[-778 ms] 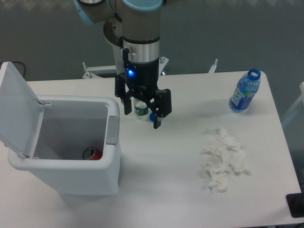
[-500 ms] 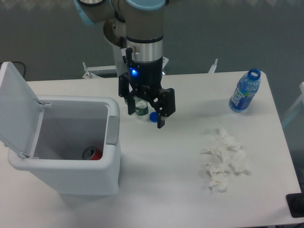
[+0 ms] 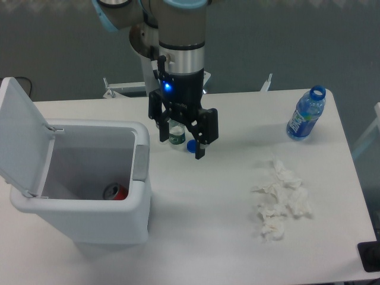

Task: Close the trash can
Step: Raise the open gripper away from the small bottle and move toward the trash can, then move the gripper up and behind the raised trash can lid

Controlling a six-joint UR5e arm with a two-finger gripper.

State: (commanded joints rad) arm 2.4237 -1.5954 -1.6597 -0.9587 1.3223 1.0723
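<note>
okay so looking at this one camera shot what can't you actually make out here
1. Small bottle behind the gripper: top covered by the gripper.
2. Trash can floor: its front wall hides all but a red can.
3. Black object at the bottom right: cut off by the frame edge.

Grey arm w/ lt-blue joint caps, silver wrist, black claw (image 3: 181, 141), blue LED.

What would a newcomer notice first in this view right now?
The big white trash can at the left, its lid standing open with a red can at the bottom. Next, the gripper at centre, jaws open, above a small bottle, and crumpled tissues at right.
</note>
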